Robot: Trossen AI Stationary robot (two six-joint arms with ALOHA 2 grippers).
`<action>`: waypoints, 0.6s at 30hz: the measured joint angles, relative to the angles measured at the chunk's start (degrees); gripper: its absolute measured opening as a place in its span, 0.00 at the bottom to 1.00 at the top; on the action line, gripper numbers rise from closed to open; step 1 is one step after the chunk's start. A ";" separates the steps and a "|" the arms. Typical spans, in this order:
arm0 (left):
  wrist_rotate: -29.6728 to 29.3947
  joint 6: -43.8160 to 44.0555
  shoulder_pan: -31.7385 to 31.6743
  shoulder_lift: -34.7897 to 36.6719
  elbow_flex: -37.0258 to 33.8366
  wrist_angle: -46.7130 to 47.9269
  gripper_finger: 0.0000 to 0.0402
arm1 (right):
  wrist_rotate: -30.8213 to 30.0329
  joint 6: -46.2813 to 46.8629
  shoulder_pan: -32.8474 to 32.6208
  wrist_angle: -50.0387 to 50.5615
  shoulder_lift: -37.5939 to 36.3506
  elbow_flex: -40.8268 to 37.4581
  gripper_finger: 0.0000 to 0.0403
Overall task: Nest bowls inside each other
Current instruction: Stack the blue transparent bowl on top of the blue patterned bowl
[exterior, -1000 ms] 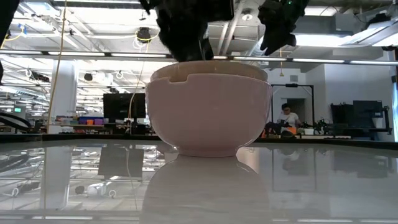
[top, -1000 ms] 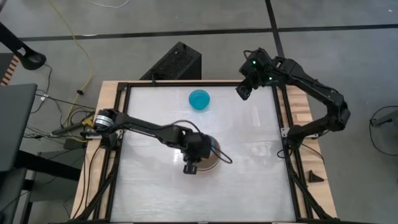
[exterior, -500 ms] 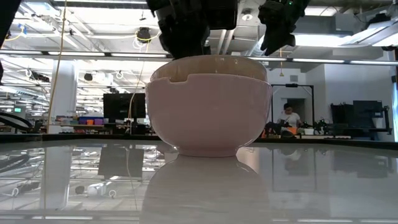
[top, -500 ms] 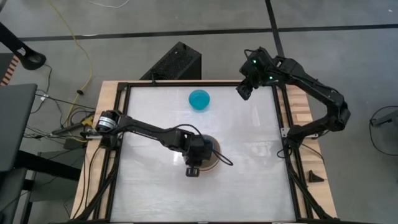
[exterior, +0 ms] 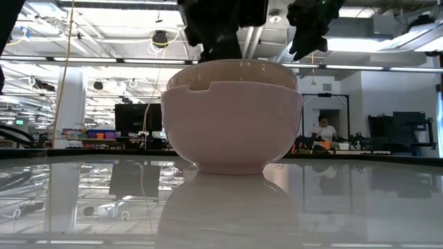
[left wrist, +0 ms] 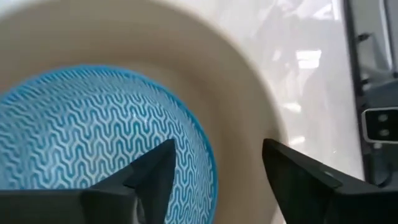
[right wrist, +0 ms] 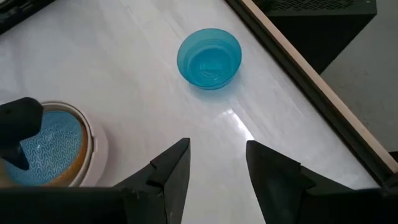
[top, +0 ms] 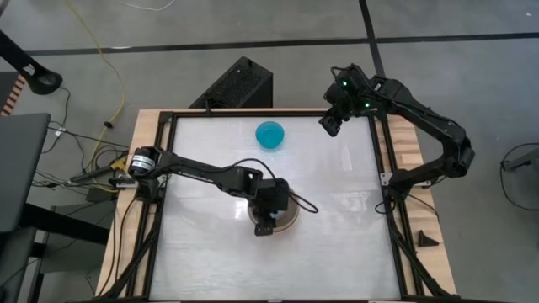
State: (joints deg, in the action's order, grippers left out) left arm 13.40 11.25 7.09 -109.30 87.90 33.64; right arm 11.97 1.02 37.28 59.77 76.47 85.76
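**Left gripper lets go over the stacked bowls**

On the table, the bowl stack sits mid-table. The left gripper, shut a second ago, now gapes above the patterned blue bowl nested inside. The right gripper waits unchanged, fingers apart, near the far turquoise bowl.

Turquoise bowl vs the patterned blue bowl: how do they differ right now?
The turquoise bowl stands alone on the table near the far edge; the patterned blue bowl sits nested inside the stack of larger bowls. The turquoise bowl looks plain inside; the patterned one has a wavy white print. The left gripper hangs open over the patterned one; the right gripper is near the turquoise one. Both are small, round, upright.
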 joint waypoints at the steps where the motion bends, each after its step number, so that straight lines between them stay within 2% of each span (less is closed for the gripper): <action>1: 0.34 0.00 -0.46 0.29 0.00 -0.52 0.58 | 0.02 -0.02 0.00 0.00 0.00 0.02 0.48; 8: 2.43 0.05 -4.28 4.19 0.00 -5.35 0.59 | 0.22 -0.05 -0.63 0.65 0.00 0.02 0.48; 18: -0.34 -4.58 -14.93 13.59 0.00 -1.75 0.59 | 1.21 -0.04 -4.91 -0.47 0.00 0.00 0.48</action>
State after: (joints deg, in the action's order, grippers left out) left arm 13.06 6.66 -7.85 -95.71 87.90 31.89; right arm 13.18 0.97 32.37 59.30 76.47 85.76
